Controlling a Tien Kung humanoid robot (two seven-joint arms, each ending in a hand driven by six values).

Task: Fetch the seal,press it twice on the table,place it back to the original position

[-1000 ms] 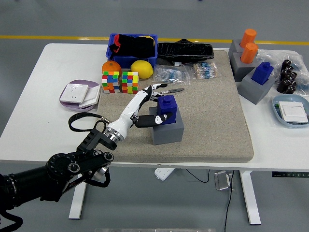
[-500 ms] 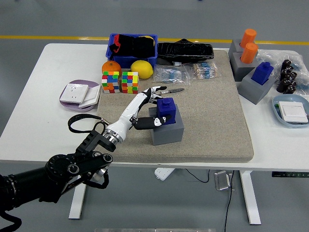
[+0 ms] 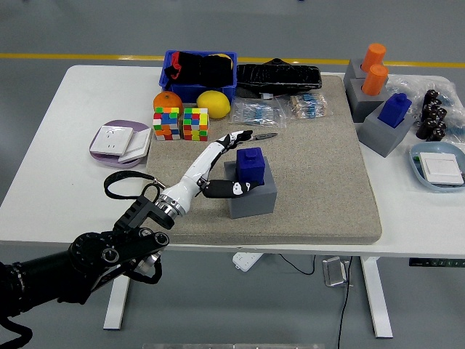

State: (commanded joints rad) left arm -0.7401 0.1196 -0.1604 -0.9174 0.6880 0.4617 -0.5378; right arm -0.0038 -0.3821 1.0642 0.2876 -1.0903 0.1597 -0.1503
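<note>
A blue seal [image 3: 251, 165] stands upright in its grey block holder [image 3: 252, 193] on the beige mat [image 3: 320, 182]. My left hand [image 3: 231, 163] is just left of the seal with its fingers spread and holding nothing. Its thumb lies low against the front of the holder, and the other fingers point past the seal's far left side. The black left arm [image 3: 87, 258] comes in from the lower left corner. My right arm does not show.
Two colour cubes [image 3: 182, 123], an orange and a lemon [image 3: 213, 104] sit behind the hand, with a blue bin [image 3: 200, 71] beyond. A lilac plate [image 3: 120, 142] lies at left. More grey holders with orange and blue seals [image 3: 381, 109] stand at right.
My left hand has let go of the blue seal: its fingers opened and drew back slightly to the left. The seal stays seated in the grey holder.
</note>
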